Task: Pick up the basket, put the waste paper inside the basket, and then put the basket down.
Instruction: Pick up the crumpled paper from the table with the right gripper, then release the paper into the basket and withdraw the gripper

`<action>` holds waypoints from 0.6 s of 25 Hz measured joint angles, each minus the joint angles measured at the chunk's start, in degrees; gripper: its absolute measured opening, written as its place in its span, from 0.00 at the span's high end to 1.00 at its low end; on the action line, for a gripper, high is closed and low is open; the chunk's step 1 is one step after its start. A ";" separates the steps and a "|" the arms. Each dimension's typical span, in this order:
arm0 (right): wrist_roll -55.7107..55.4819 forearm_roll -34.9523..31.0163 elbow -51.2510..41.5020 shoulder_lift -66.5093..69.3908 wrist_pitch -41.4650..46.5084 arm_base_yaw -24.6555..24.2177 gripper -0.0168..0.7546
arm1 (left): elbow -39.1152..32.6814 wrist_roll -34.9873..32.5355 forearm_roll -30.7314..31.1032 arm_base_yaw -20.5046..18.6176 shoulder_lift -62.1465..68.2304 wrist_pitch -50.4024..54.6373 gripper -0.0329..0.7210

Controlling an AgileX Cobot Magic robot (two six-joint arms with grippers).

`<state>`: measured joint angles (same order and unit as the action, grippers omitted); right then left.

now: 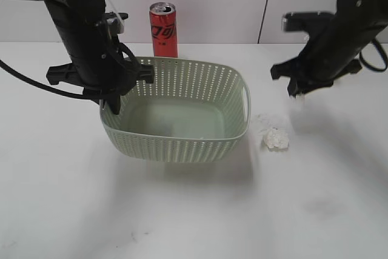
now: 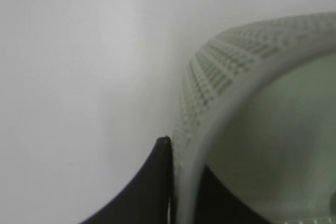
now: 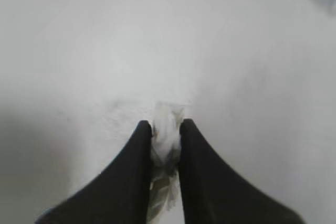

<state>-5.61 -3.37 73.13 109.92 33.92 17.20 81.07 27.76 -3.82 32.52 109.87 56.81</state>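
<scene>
The pale green basket (image 1: 182, 147) is in the middle of the table, and its left side looks raised a little. My left gripper (image 1: 114, 104) is shut on the basket's left rim, one finger outside and one inside, as the left wrist view shows (image 2: 185, 156) against the slotted wall (image 2: 220, 66). My right gripper (image 1: 297, 95) hangs above the table to the right of the basket. It is shut on a white waste paper wad (image 3: 167, 136) between its fingers (image 3: 165, 125). One more wad lies on the table right of the basket.
A red drink can (image 1: 163, 28) stands upright behind the basket near the back wall. The white table (image 1: 182, 210) stretches in front of the basket.
</scene>
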 joint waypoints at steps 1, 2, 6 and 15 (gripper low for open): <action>1.90 -2.29 0.30 -3.02 0.00 0.35 0.84 | 0.00 0.00 0.00 0.00 0.00 0.00 0.98; 4.05 -4.54 0.41 -6.05 0.05 1.13 0.84 | 0.00 0.00 0.00 0.00 0.00 -0.05 0.98; 15.37 -13.55 0.73 -14.71 -0.19 8.12 0.84 | 0.00 0.00 0.00 0.00 0.00 -0.45 0.98; 23.04 -18.71 0.67 -6.73 0.55 19.53 0.48 | 0.00 0.00 0.00 0.00 0.00 -0.75 0.98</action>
<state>17.43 -22.08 73.80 103.19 34.47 36.74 81.07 27.76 -3.82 32.52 109.87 56.06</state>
